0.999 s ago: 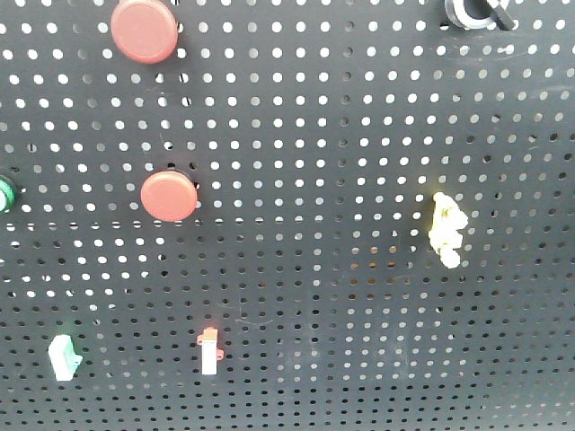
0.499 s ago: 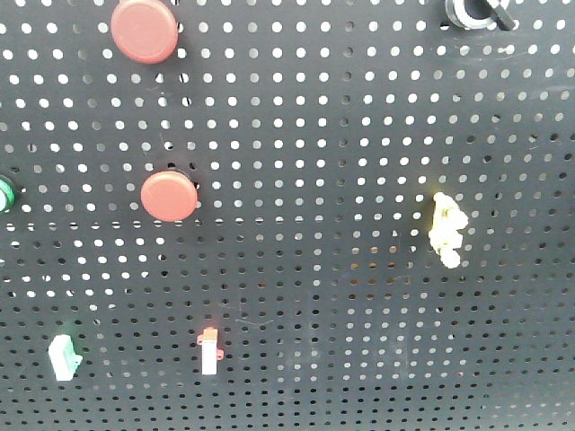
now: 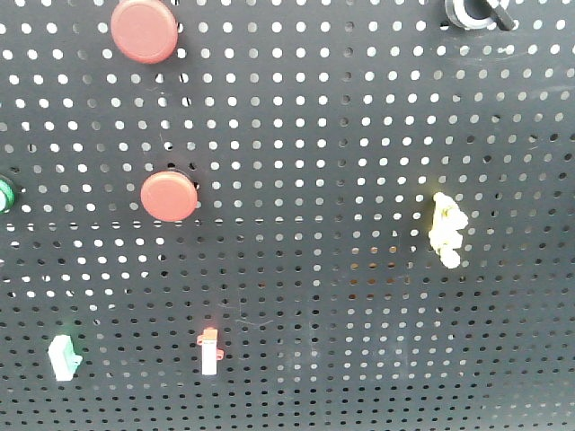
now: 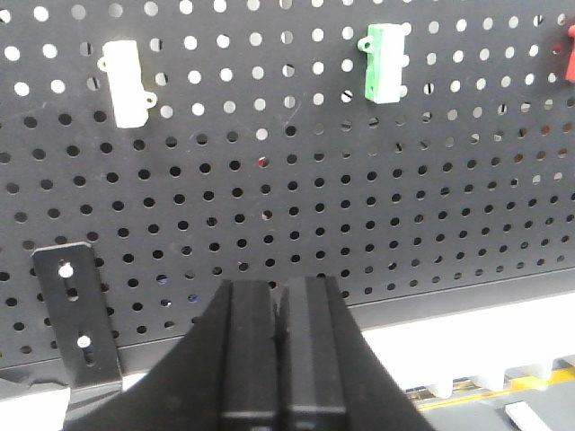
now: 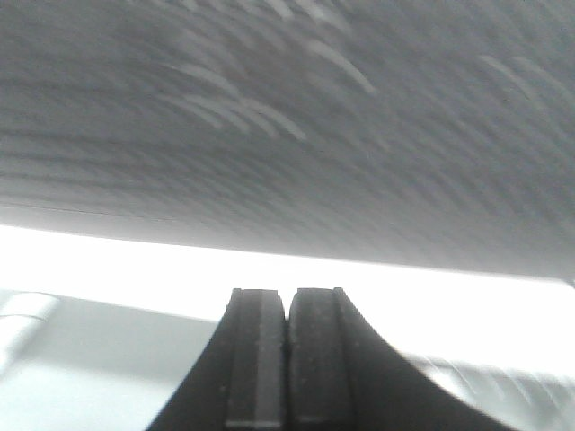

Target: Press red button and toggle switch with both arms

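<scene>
Front view: a dark perforated metal pegboard (image 3: 359, 135) fills the frame, its round holes in a regular grid. A smooth, round red button (image 3: 168, 196) sits left of centre; a second, larger red disc (image 3: 144, 30) lies above it. A small red-tipped white toggle switch (image 3: 209, 350) is mounted lower, with a pale yellow fitting (image 3: 446, 230) to the right. Left wrist view: the left gripper (image 4: 277, 310), matte black, has its jaws pressed together below the board. Right wrist view: the right gripper (image 5: 287, 310) is likewise closed on nothing; the background is blurred.
</scene>
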Controlling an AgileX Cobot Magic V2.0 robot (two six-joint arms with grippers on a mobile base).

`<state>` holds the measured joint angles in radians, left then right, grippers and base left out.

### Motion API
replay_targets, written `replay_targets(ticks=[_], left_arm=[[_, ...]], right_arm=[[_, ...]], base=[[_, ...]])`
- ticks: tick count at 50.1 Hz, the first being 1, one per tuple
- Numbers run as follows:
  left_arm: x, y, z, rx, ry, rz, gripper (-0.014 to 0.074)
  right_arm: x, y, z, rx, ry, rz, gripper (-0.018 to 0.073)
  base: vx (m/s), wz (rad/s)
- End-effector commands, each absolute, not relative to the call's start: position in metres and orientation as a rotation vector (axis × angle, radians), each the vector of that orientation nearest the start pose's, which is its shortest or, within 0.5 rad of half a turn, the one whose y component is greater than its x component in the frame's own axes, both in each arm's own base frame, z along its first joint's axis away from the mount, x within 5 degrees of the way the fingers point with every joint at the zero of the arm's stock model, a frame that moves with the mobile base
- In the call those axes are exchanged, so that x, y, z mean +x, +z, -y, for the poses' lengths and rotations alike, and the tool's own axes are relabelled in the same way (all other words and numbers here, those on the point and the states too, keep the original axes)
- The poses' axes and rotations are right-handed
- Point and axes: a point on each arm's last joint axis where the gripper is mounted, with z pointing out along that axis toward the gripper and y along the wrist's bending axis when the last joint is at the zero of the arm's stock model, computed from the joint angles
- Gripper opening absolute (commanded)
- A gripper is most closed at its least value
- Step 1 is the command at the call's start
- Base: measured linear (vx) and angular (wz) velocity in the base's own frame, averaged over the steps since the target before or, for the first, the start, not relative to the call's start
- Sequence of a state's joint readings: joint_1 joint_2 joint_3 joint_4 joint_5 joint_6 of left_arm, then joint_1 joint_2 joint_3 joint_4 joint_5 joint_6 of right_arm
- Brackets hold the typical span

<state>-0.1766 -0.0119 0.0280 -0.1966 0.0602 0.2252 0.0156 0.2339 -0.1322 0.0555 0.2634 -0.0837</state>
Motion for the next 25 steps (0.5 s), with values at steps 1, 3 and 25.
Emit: replay_targets(ticks=[1, 3, 25], left_arm=[[0.056, 0.195, 0.010, 0.144, -0.122, -1.497, 0.0002], [0.056, 0.195, 0.010, 0.144, -0.122, -1.497, 0.0002], [0.056, 0.195, 0.010, 0.145, -0.122, -1.498, 0.0002]], right_arm=[[0.076, 0.230, 0.000, 0.015, 0.017, -1.646, -0.0003], [0.073, 0.221, -0.001, 0.025, 0.038, -1.613, -0.0003], [0.056, 0.201, 0.000, 0.033, 0.049, -1.495, -0.0003]], base=[[0.00, 0.00], [0.00, 0.00], [0.00, 0.00]])
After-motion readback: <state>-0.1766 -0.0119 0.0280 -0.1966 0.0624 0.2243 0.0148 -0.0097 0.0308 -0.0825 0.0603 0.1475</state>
